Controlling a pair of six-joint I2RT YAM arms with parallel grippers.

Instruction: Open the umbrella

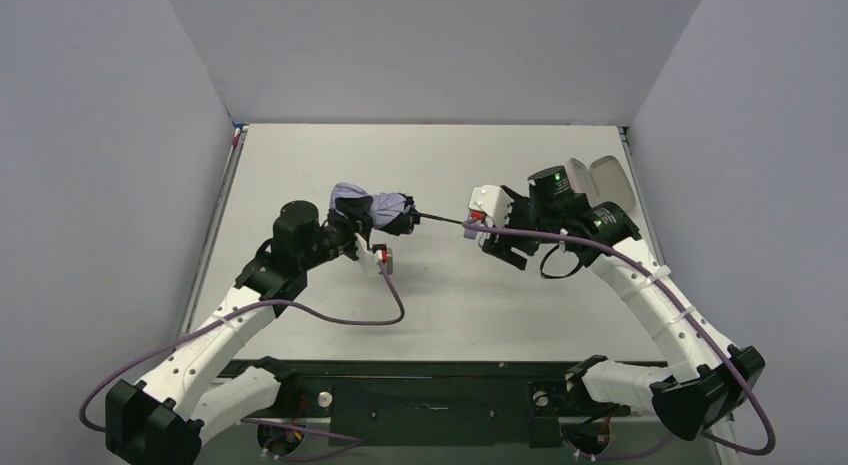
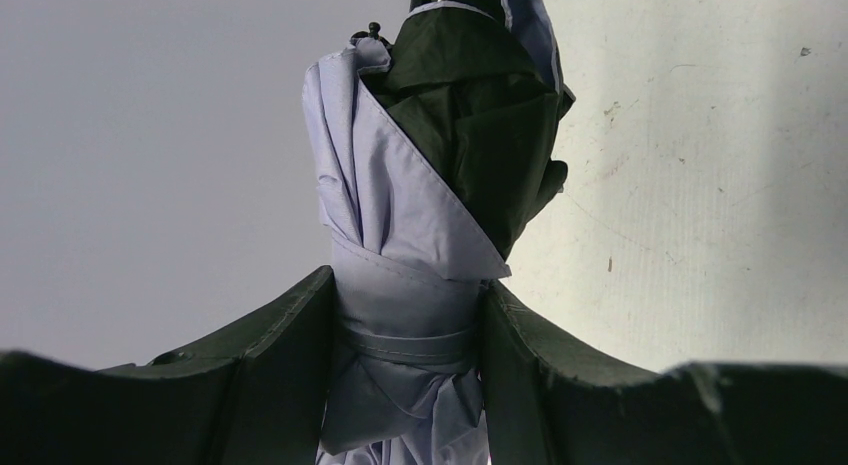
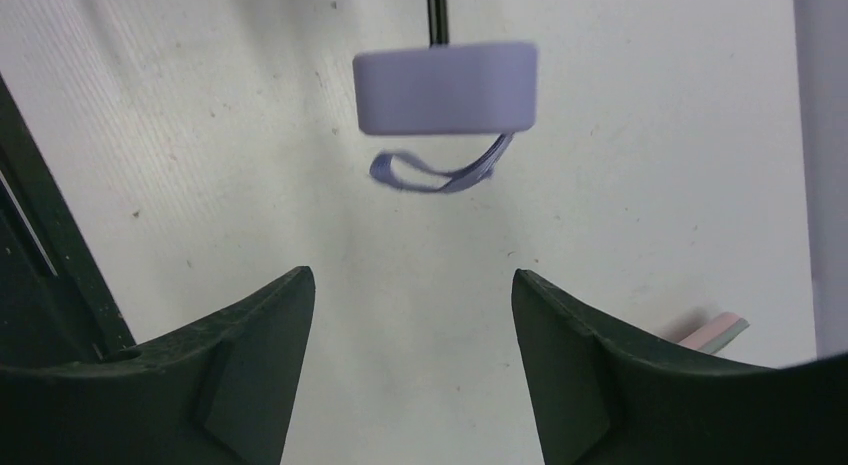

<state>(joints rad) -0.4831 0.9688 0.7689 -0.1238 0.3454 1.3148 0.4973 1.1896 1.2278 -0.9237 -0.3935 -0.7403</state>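
Both arms reach forward and inward from their bases, the left gripper point(image 2: 408, 335) with its jaws closed on the bunched umbrella point(image 2: 420, 185) canopy, the right gripper point(image 3: 412, 355) with jaws spread wide and holding nothing.

1. Left wrist view: the umbrella point(image 2: 420, 215) runs off the bottom edge, so its lower end is cut off. The shaft leaves the top edge after just a sliver.
2. Same view: the part of the canopy between the jaws is covered at the sides by the dark fingers point(image 2: 290, 375).
3. Right wrist view: the handle point(image 3: 445, 88) and strap point(image 3: 440, 173) are a bit blurry, but I can make out their shapes.
4. Pinkish thing point(image 3: 712, 330) at lower right there is mostly behind a finger, it's the edge of the case.
5. Top view: the case point(image 1: 597, 177) is partly behind the right arm, and the handle is too small to tell where it sits among the jaws.
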